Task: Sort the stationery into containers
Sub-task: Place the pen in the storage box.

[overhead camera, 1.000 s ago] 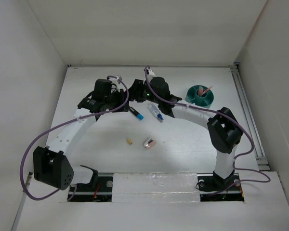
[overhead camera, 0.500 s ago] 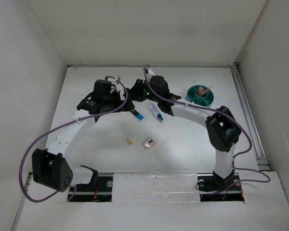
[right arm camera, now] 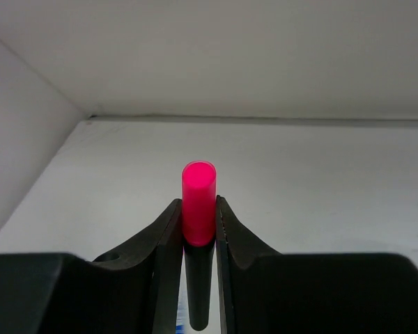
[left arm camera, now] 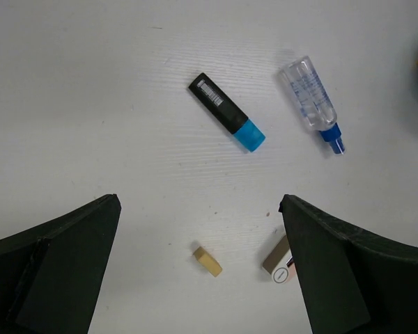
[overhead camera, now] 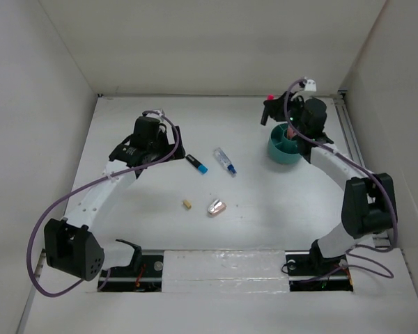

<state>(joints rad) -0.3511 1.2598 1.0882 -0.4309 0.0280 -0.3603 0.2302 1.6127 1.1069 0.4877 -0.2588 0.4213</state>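
Note:
My right gripper [overhead camera: 267, 113] is shut on a black marker with a pink cap [right arm camera: 198, 186], held cap-up just left of the teal bowl [overhead camera: 281, 154]. In the right wrist view the fingers [right arm camera: 168, 229] clamp the marker at the base of its cap. My left gripper [left arm camera: 198, 209] is open and holds nothing, above the table's left-middle. Below it lie a black marker with a blue cap [left arm camera: 228, 113], a clear blue-capped tube [left arm camera: 312, 101], a tiny tan block [left arm camera: 207, 260] and a silver-pink oval piece [left arm camera: 281, 261], half hidden by one finger.
White walls close in the table on the left, back and right. The right forearm [overhead camera: 331, 156] crosses over the bowl's right side and hides part of it. Something pink [overhead camera: 290, 132] shows inside the bowl.
The left gripper opened and let go of the pink-capped marker. The right gripper closed on it and swung from the table's middle to the back right, beside the bowl.

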